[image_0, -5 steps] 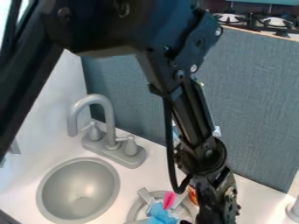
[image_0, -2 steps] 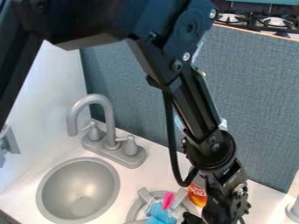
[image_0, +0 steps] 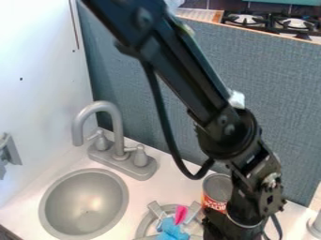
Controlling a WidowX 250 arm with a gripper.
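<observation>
At the bottom edge, right of centre, hangs the black gripper (image_0: pixel 219 227), just below a can (image_0: pixel 217 188) with a grey lid and a red label; the arm covers part of the can's right side. Whether they touch, I cannot tell. Left of the gripper, a blue object (image_0: pixel 171 229) and a pink piece (image_0: pixel 181 214) lie over a round grey ring-shaped burner or rack (image_0: pixel 149 219).
A round grey sink basin (image_0: pixel 85 202) is at the lower left, with a grey faucet (image_0: pixel 113 122) behind it. A blue-grey panel (image_0: pixel 276 112) stands along the back, and a white wall (image_0: pixel 44 84) on the left. A grey object (image_0: pixel 315 225) stands at the right edge.
The arm has risen and its upper part has dropped out of the upper left. The gripper's wrist has moved right, uncovering more of the can. The blue and pink things stay put.
</observation>
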